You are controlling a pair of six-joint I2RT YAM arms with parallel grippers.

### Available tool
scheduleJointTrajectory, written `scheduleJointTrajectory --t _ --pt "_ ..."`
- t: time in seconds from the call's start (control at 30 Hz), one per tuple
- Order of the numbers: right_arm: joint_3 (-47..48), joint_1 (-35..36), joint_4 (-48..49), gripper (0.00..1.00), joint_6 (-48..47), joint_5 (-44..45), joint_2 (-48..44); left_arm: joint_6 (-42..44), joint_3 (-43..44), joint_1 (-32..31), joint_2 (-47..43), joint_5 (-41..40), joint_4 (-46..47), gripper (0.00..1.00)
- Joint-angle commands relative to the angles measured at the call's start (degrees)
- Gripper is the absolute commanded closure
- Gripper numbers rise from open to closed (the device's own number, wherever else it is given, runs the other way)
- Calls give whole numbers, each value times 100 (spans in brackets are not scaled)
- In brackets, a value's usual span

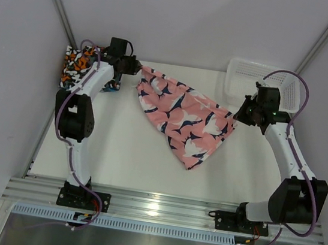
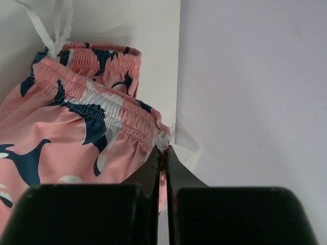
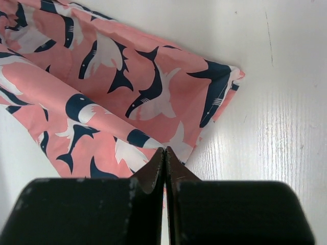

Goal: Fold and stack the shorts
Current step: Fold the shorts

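Clenched on opposite corners, the left pincer [image 1: 136,69] and the right pincer [image 1: 235,115] are shown gripping pink fabric shorts printed with navy-and-white sharks [image 1: 183,116], the left at the elastic waistband, the right at a hem. The shorts are stretched between them over the white tabletop [image 1: 117,152], with orange-black-white camouflage shorts [image 1: 75,65] lying at its far-left corner.

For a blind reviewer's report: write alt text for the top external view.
Two robot arms hold the pink shorts spread across a white table, the left gripper pinching the waistband corner and the right gripper pinching the opposite edge. Folded orange camouflage shorts lie at the far left corner, a white mesh basket at the far right.
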Motion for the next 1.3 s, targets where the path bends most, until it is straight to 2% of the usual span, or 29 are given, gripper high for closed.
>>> scheduleJointTrajectory --t 0.0,0.37,0.5,0.6,0.67,0.7,0.8,0.83,0.87,0.97,1.1,1.2,1.23,1.27 --pt "11 -123 468 100 -124 26 227 -385 186 -110 185 -346 535 100" --pt "12 -343 1206 100 -53 324 1273 -526 256 -348 783 -891 1976 100" --pt "38 -361 1435 100 17 377 1660 -438 222 -409 1055 -935 2758 100" --pt "99 -361 1567 100 78 587 1888 -411 142 -453 1292 -944 3837 100" --pt "126 -361 1673 100 122 719 2046 -377 160 -488 1503 -962 4199 98" --pt "143 -352 1690 100 157 772 2099 -333 247 -523 1591 -953 4540 94" --pt "152 -352 1831 100 219 799 2293 -201 676 -576 1978 -840 4807 48" --pt "161 -361 1857 100 228 973 2363 -174 791 -585 2066 -778 4790 21" --pt "204 -361 1866 100 254 975 2468 -113 906 -585 2136 -716 4781 2" --pt "345 -361 1796 95 263 975 2627 150 1214 -585 2225 -558 4825 1" --pt "381 -370 1691 83 237 1194 2680 686 899 -480 1769 -461 4974 1" --pt "416 -413 1673 69 237 1265 2715 1213 459 -331 1180 -295 4792 1" --pt "520 -414 1560 58 237 1291 2785 1354 206 -269 874 -76 4677 1" --pt "591 -414 1472 51 246 1352 2794 1669 108 -225 715 22 4589 1"
